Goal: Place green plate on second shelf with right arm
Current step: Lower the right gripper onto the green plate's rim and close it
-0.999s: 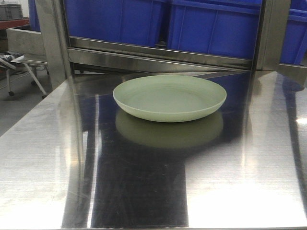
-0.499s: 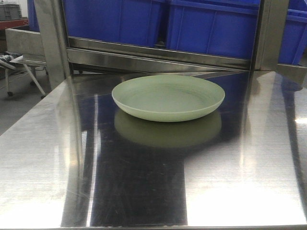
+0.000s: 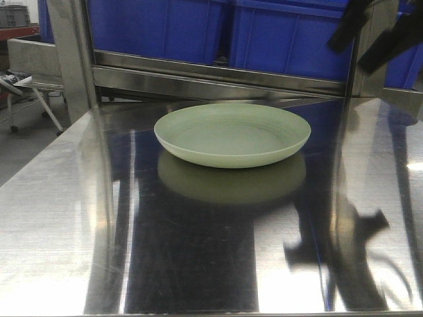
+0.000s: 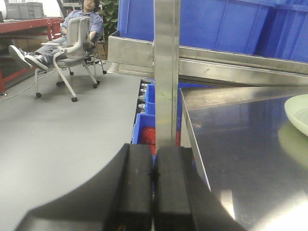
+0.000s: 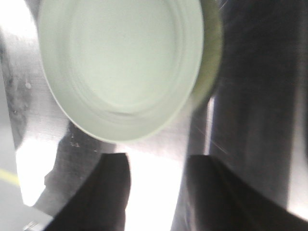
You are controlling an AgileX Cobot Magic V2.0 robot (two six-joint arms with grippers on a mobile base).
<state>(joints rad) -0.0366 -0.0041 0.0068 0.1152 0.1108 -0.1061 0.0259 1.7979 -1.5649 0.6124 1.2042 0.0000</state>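
Entering top right, right tool (image 3: 348,58) spread; green plate (image 3: 232,134) unmoved; left tool (image 4: 154,185) pressed together.

1. A mirror-bright steel tabletop (image 3: 59,224) fills the front view from four to eight o'clock.
2. Big blue bins (image 3: 158,26) stand in a row at twelve o'clock, with a steel post (image 3: 69,59) at ten.
3. In the left wrist view, a person (image 4: 86,19) leans back in a grey office chair (image 4: 72,45) at ten o'clock, legs stretched out.
4. A red bench (image 4: 24,24) at ten o'clock carries a grey crate (image 4: 23,9).
5. Small blue bins (image 4: 143,127) sit low near the centre, beside the grey floor (image 4: 57,144) at eight.
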